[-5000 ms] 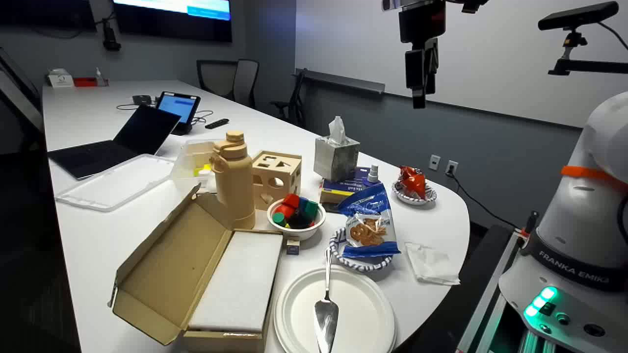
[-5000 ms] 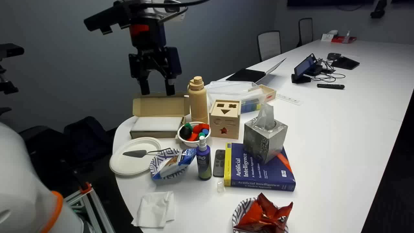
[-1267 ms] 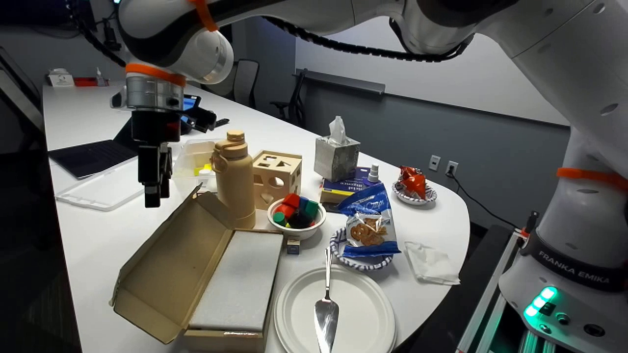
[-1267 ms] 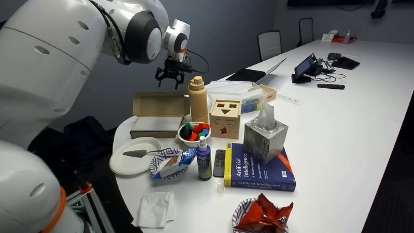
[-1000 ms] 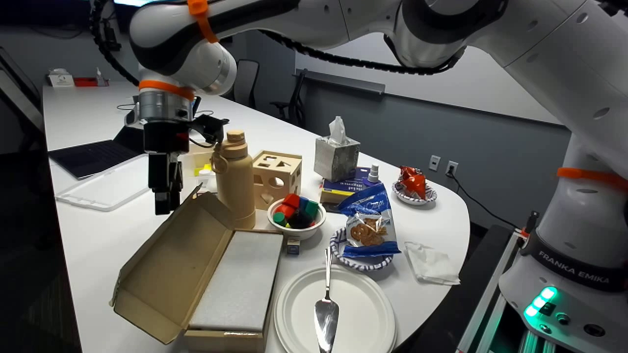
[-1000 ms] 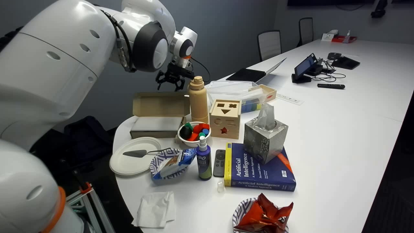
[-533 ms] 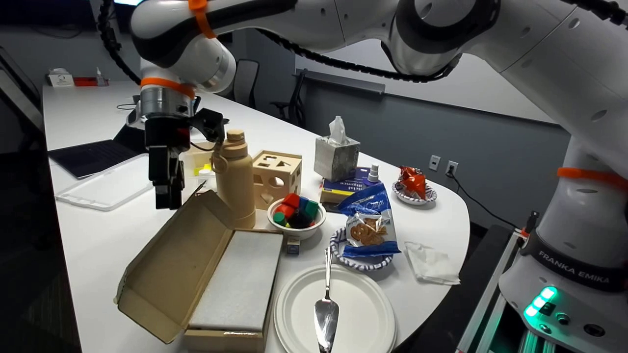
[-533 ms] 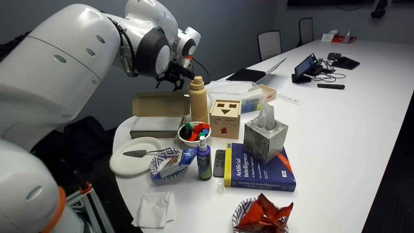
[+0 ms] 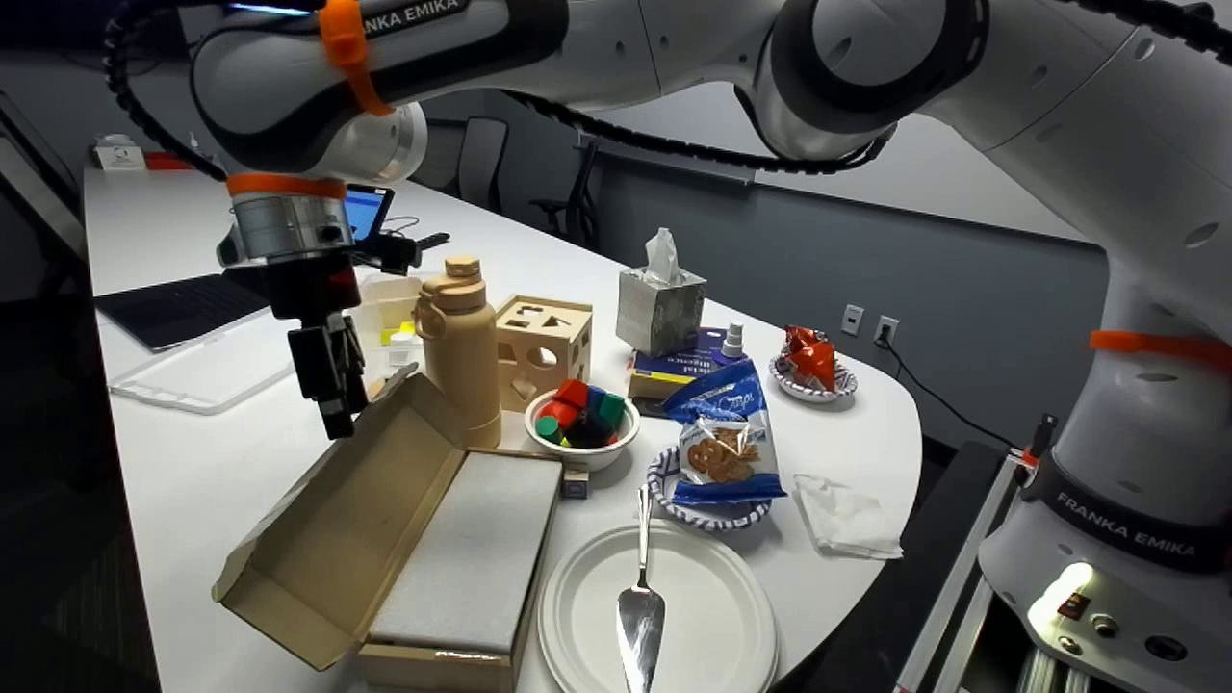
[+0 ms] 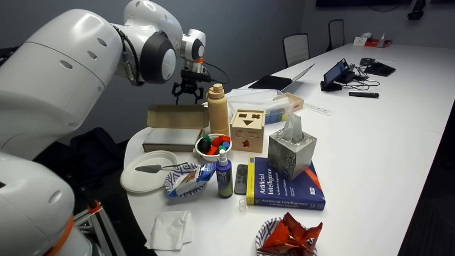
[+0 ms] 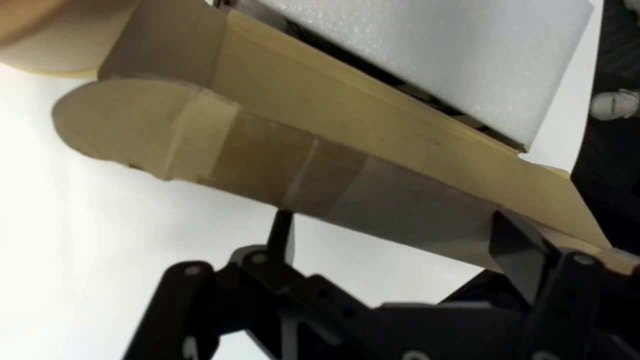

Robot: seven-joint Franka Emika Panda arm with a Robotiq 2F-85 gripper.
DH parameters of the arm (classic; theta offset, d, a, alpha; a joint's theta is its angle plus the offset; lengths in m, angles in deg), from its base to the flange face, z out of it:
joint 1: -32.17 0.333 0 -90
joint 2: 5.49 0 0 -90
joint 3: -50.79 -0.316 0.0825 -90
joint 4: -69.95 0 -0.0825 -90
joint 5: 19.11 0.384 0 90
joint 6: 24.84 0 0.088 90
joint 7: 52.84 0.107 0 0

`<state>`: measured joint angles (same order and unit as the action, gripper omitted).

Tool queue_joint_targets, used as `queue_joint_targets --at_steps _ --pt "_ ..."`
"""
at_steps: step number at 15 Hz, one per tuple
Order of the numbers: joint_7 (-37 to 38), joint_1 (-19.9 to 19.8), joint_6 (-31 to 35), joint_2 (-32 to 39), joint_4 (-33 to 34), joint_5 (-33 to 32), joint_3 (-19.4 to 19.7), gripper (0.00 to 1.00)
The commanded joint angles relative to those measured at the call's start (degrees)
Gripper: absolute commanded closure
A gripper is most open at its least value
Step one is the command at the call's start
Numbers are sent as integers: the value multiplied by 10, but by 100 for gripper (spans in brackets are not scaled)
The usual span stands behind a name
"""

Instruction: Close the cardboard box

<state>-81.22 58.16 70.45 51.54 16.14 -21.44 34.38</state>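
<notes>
Shallow brown cardboard box [image 9: 438,667] on white table [image 9: 183,486], just beside tall beige bottle [image 9: 460,371]; hinged brown lid [image 9: 337,539] up, leaning back; white foam-like slab [image 9: 467,549] inside. Lid probably light, springy at crease, easily dented — best pushed from behind free edge, near middle, without hard pinch. White-and-black robot arm [image 9: 664,48] stretched across table, black two-finger gripper [image 11: 392,216] aimed down, slightly tilted, jaws parted, nothing held; fingertips [image 11: 281,235] at lid's outer edge — contact unclear.
</notes>
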Motion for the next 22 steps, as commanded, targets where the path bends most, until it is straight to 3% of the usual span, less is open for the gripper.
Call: queue_joint_targets --at_steps 1,10,22 --pt "24 49 -48 40 88 -54 32 0" --pt "9 63 -95 69 138 -65 39 0" --pt "-26 57 -152 55 131 -63 27 0"
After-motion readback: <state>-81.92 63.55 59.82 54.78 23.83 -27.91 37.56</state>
